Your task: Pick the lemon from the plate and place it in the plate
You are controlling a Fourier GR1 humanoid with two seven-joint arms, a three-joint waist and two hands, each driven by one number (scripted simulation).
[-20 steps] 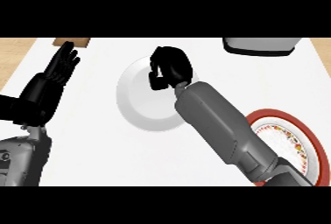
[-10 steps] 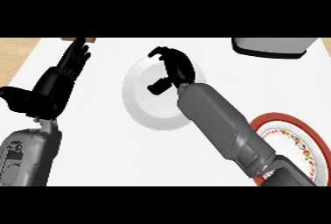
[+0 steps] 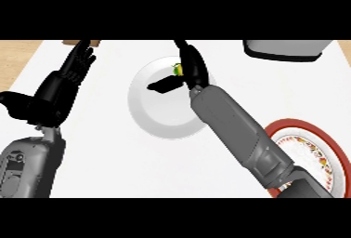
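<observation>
A white plate [image 3: 159,116] lies at the counter's middle. Only a small yellow-green patch of the lemon [image 3: 178,69] shows at the plate's far rim, the rest hidden by my right hand [image 3: 195,76]. That hand hovers over the far half of the plate, fingers straight and pointing away, thumb stuck out to the left; it is open beside the lemon, not closed round it. A red-rimmed patterned plate [image 3: 322,139] lies at the right, partly under my right forearm. At the left, my left hand [image 3: 60,90] rests open with fingers up.
A grey-white bowl-like container [image 3: 284,49] with a dark rim stands at the back right. A small brown object [image 3: 94,42] peeks in at the back left. The counter's left edge meets a wooden floor [image 3: 14,60].
My right hand's fingers have straightened from a curl and stretched toward the plate's far rim, uncovering a bit of the lemon. The view has shifted slightly; the left hand stays open.
</observation>
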